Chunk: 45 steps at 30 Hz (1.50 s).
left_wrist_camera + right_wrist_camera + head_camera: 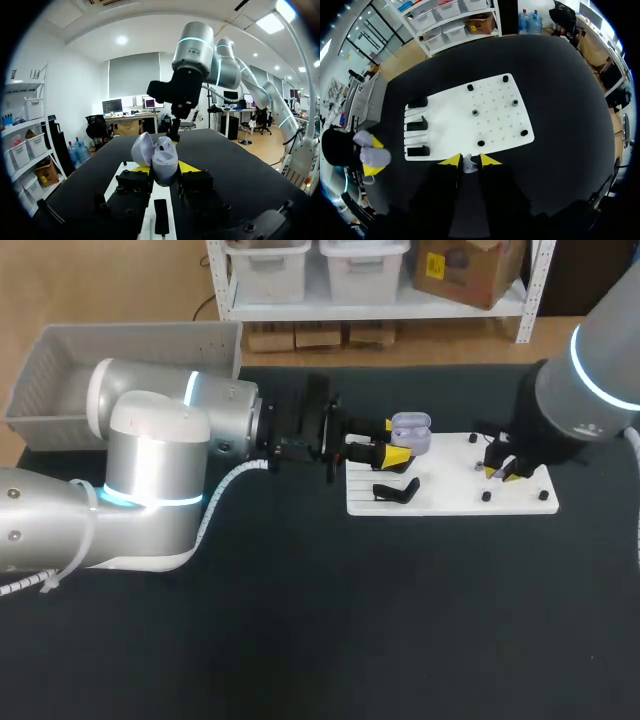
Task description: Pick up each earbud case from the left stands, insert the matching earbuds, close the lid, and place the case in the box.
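- Head view: left gripper (394, 442) is clamped on the lavender rounded plastic earbud case (412, 432), held over the far-left corner of the flat white perforated board (450, 502). Lid is open, mouth faces up
- Right gripper (503, 472) sits low over the board's right half, well apart from the case, with bare board between them
- One black angled stand (397, 490) is on the board's left part, just nearer than the case
- Light grey plastic box (60, 370) is at the table's far-left corner, well apart from the board, with the left arm's body in between
- Wide stretch of black tabletop (400, 620) runs from the board to the near edge
- Left wrist view: case (164, 159) is touched by both yellow tips from two sides. Its long axis is roughly upright, crosswise to the fingers, and the lid is swung out to one side. The board is under the gripper and the right arm is ahead
- Right wrist view: right gripper (470, 160) is narrow, pinching a small pale earbud (468, 164) at the board's nearest edge
- Three stands sit in a row at the board's end toward the case (374, 156), which hangs off that end. Small black pegs (505, 78) are dotted over the rest
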### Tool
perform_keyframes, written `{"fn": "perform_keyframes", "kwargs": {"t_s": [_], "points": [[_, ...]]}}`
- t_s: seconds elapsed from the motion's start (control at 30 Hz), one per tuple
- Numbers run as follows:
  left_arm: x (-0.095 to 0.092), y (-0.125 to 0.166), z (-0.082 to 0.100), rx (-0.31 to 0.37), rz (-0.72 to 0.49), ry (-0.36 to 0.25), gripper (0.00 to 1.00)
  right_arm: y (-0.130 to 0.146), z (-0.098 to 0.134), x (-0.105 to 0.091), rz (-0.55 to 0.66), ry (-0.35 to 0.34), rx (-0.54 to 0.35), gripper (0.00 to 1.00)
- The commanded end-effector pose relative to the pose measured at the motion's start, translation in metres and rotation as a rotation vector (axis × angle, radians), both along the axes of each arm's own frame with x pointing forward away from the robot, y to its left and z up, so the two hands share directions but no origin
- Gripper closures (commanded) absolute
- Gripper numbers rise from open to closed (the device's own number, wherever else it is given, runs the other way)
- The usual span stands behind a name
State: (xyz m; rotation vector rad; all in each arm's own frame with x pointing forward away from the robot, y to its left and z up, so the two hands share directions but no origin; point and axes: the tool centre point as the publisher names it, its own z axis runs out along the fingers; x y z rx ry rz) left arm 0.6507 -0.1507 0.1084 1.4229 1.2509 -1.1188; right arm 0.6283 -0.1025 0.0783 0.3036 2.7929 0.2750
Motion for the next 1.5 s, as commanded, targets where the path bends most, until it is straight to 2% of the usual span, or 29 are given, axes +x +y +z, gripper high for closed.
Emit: {"fn": "perform_keyframes", "kwargs": {"t_s": [0.03, 0.2, 0.4, 0.53, 0.9, 1.13, 1.5], "points": [[0.000, 0.000, 0.000, 0.001, 0.000, 0.000, 1.00, 0.011, 0.041, -0.009, 0.030, 0.070, -0.047, 1.00], [0.000, 0.000, 0.000, 0.001, 0.000, 0.000, 1.00, 0.029, 0.067, -0.015, 0.089, 0.135, -0.074, 1.00], [0.000, 0.000, 0.000, 0.001, 0.000, 0.000, 1.00, 0.054, 0.097, -0.020, 0.173, 0.108, -0.106, 1.00], [0.000, 0.000, 0.000, 0.001, 0.000, 0.000, 1.00, 0.075, 0.108, -0.022, 0.256, 0.086, -0.127, 1.00], [0.000, 0.000, 0.000, 0.001, 0.000, 0.000, 1.00, 0.109, 0.101, -0.006, 0.444, 0.074, -0.146, 1.00], [0.000, 0.000, 0.000, 0.001, 0.000, 0.000, 1.00, 0.118, 0.097, 0.007, 0.482, 0.077, -0.139, 1.00], [0.000, 0.000, 0.000, 0.001, 0.000, 0.000, 1.00, 0.123, 0.090, 0.011, 0.511, 0.102, -0.122, 1.00]]}}
